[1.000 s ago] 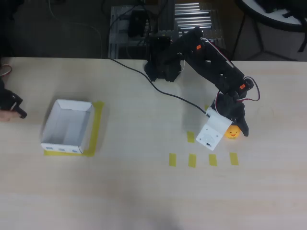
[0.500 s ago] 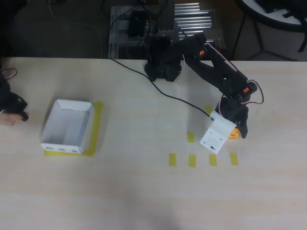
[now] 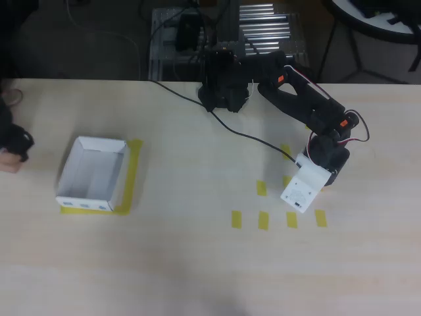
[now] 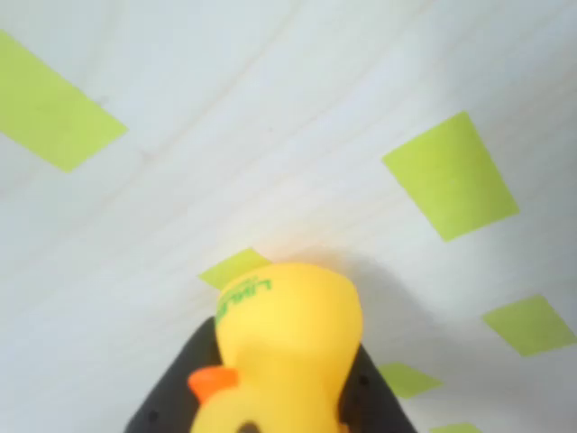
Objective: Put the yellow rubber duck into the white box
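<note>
In the wrist view the yellow rubber duck sits close at the bottom centre, orange beak toward the lower left and green lettering on its body. My gripper is shut on it, a black finger pressing each flank. In the overhead view my gripper hangs at the table's right, under its white square plate, and covers the duck. The white box stands far away at the table's left, lidless, with nothing in it.
Short yellow tape strips lie in a row below the gripper, with another to its left. A long tape strip borders the box. A black cable crosses the table from the arm's base. A person's hand rests at the left edge.
The gripper has closed on the duck, which showed beside the white plate before and is now covered in the overhead view. The box has not moved.
</note>
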Controlling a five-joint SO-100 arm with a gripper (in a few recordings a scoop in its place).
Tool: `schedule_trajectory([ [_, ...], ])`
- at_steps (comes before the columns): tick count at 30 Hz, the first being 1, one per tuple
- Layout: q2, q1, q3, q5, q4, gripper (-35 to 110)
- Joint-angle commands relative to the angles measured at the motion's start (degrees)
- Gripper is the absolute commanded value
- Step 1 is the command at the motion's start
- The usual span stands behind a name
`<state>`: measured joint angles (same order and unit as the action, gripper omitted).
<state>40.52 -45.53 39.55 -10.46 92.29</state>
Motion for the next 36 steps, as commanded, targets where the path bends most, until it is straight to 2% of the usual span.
schedule_trajectory([
  [1, 8.0, 0.4, -4.7, 1.0, 0.7, 0],
  [8, 38.1, 12.2, 2.6, 4.6, 4.0, 0],
  [14, 64.7, 36.7, 12.0, 0.2, 2.7, 0],
  [18, 76.1, 57.1, 19.4, -3.6, -3.5, 0],
  [24, 90.1, 79.4, 42.8, -2.3, -22.0, 0],
  [27, 92.5, 86.3, 52.6, -2.7, -27.2, 0],
  [30, 87.5, 90.4, 57.0, -4.0, -29.4, 0],
  [36, 68.0, 93.9, 48.0, -4.7, -32.6, 0],
])
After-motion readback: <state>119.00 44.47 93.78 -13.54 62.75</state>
